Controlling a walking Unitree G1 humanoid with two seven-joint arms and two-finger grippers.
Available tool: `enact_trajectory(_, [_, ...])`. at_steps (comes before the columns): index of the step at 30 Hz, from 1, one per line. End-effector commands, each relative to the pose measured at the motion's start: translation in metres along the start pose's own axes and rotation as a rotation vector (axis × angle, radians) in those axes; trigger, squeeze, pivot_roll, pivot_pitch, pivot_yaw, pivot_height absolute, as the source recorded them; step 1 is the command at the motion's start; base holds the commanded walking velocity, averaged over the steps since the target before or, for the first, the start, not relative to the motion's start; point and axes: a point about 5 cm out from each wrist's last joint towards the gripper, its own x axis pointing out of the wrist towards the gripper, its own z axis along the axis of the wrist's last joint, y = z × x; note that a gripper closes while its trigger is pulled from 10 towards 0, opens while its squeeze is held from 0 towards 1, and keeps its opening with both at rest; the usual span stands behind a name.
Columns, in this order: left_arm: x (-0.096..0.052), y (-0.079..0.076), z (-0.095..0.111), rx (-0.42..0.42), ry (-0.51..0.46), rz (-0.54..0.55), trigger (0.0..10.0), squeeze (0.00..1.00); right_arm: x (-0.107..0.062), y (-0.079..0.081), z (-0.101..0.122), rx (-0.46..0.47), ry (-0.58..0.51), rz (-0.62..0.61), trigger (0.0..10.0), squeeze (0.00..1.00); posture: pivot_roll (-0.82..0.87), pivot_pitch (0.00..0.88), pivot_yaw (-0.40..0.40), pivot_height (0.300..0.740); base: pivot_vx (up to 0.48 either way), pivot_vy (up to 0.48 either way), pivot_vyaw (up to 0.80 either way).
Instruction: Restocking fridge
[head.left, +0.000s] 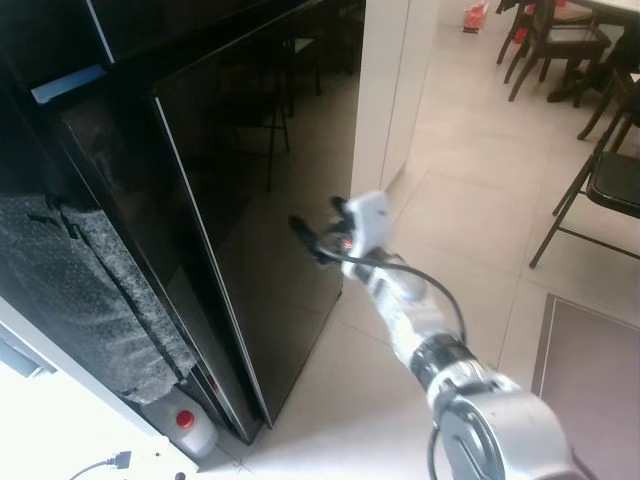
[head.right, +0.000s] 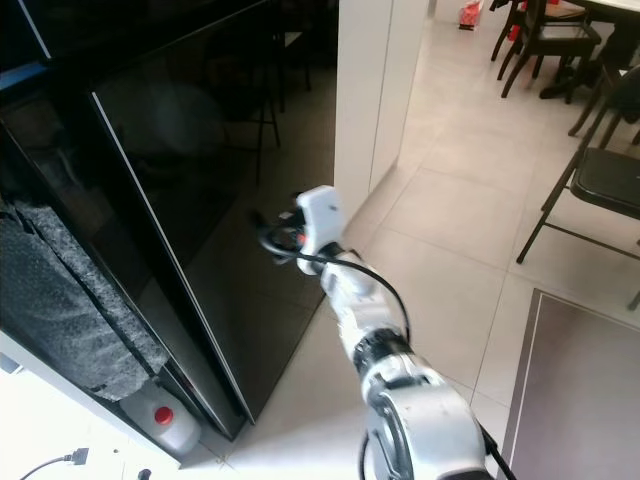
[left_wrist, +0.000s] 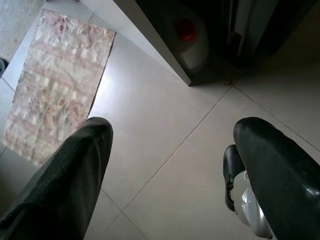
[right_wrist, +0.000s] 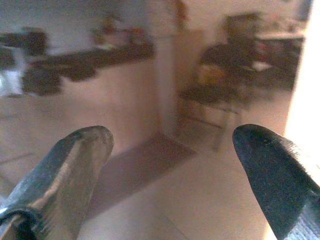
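Right gripper (head.left: 305, 232) faces the tall, upright fridge door (head.left: 250, 210), seemingly close.

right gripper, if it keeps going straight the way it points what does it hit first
Most likely the glossy black fridge door. The right gripper points at its face with fingers apart and nothing between; how near the tips are is hard to judge.

The glossy black fridge door (head.left: 250, 230) stands ajar, blocking the right gripper (head.left: 305, 232) at its face; open tiled floor (head.left: 470, 240) lies rightward, chairs (head.left: 600, 190) beyond, a white jug (head.left: 190, 428) at the fridge's foot.
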Motion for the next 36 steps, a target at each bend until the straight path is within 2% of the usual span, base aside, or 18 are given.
enact_trajectory(1, [-0.001, 0.008, -0.006, 0.001, 0.020, 0.014, 10.0, 0.00, -0.009, -0.019, 0.006, 0.013, -0.043, -0.091, 10.0, 0.00, 0.04, 0.000, 0.032, 0.740, 0.000, 0.000, 0.00])
enact_trajectory(3, [-0.001, 0.009, -0.007, 0.003, 0.023, 0.015, 10.0, 0.00, -0.026, -0.040, -0.008, 0.052, 0.007, -0.181, 10.0, 0.00, 0.03, 0.000, 0.033, 0.740, 0.000, 0.000, 0.00])
enact_trajectory(5, [-0.001, 0.010, -0.008, 0.004, 0.026, 0.016, 10.0, 0.00, -0.051, -0.062, -0.028, 0.050, 0.103, -0.303, 10.0, 0.00, 0.03, 0.000, 0.034, 0.740, 0.000, 0.000, 0.00])
enact_trajectory(6, [-0.001, 0.010, -0.008, 0.003, 0.028, 0.016, 10.0, 0.00, -0.068, -0.071, -0.044, 0.060, 0.181, -0.355, 10.0, 0.00, 0.03, 0.000, 0.031, 0.740, 0.000, 0.000, 0.00])
enact_trajectory(7, [-0.001, 0.009, -0.009, 0.000, 0.030, 0.016, 10.0, 0.00, -0.092, -0.078, -0.065, 0.076, 0.292, -0.420, 10.0, 0.00, 0.02, 0.000, 0.026, 0.740, 0.000, 0.000, 0.00])
enact_trajectory(8, [-0.001, 0.009, -0.009, 0.000, 0.030, 0.016, 10.0, 0.00, -0.092, -0.078, -0.065, 0.076, 0.292, -0.420, 10.0, 0.00, 0.02, 0.000, 0.026, 0.740, 0.000, 0.000, 0.00])
enact_trajectory(9, [-0.001, 0.009, -0.009, -0.001, 0.030, 0.015, 10.0, 0.00, -0.102, -0.080, -0.075, 0.082, 0.343, -0.448, 10.0, 0.00, 0.02, 0.000, 0.026, 0.740, 0.000, 0.000, 0.00])
enact_trajectory(11, [-0.001, 0.007, -0.009, -0.004, 0.034, 0.012, 10.0, 0.00, -0.145, -0.080, -0.111, 0.107, 0.544, -0.571, 10.0, 0.00, 0.02, 0.000, 0.020, 0.740, 0.000, 0.000, 0.00])
enact_trajectory(12, [-0.001, 0.007, -0.009, -0.004, 0.034, 0.012, 10.0, 0.00, -0.145, -0.080, -0.111, 0.107, 0.544, -0.571, 10.0, 0.00, 0.02, 0.000, 0.020, 0.740, 0.000, 0.000, 0.00])
enact_trajectory(13, [-0.002, 0.005, -0.010, -0.005, 0.036, 0.008, 10.0, 0.00, -0.184, -0.074, -0.139, 0.121, 0.712, -0.658, 10.0, 0.00, 0.03, 0.000, 0.019, 0.740, 0.000, 0.000, 0.00])
enact_trajectory(17, [-0.001, 0.006, -0.009, -0.003, 0.039, 0.002, 10.0, 0.00, -0.246, -0.055, -0.173, 0.219, 0.908, -0.808, 10.0, 0.00, 0.02, 0.000, 0.030, 0.740, 0.000, 0.000, 0.00])
enact_trajectory(20, [-0.001, 0.007, -0.008, 0.004, 0.040, -0.001, 10.0, 0.00, -0.275, -0.040, -0.187, 0.270, 1.009, -0.868, 10.0, 0.00, 0.02, 0.000, 0.039, 0.740, 0.000, 0.000, 0.00])
enact_trajectory(22, [0.000, 0.009, -0.007, 0.007, 0.038, 0.001, 10.0, 0.00, -0.285, -0.030, -0.194, 0.293, 1.046, -0.866, 10.0, 0.00, 0.02, 0.000, 0.044, 0.740, 0.000, 0.000, 0.00])
enact_trajectory(28, [0.002, 0.014, -0.003, 0.023, 0.033, 0.003, 10.0, 0.00, -0.286, -0.020, -0.198, 0.322, 1.048, -0.872, 10.0, 0.00, 0.01, 0.000, 0.058, 0.740, 0.000, 0.000, 0.00])
enact_trajectory(33, [0.002, 0.014, -0.003, 0.024, 0.034, 0.002, 10.0, 0.00, -0.276, -0.018, -0.198, 0.290, 1.048, -0.797, 10.0, 0.00, 0.02, 0.003, 0.054, 0.740, 0.000, 0.000, 0.00])
enact_trajectory(36, [0.000, 0.011, -0.007, 0.023, 0.046, -0.002, 10.0, 0.00, -0.267, -0.019, -0.196, 0.234, 1.049, -0.743, 10.0, 0.00, 0.02, 0.003, 0.054, 0.740, 0.000, 0.000, 0.79])
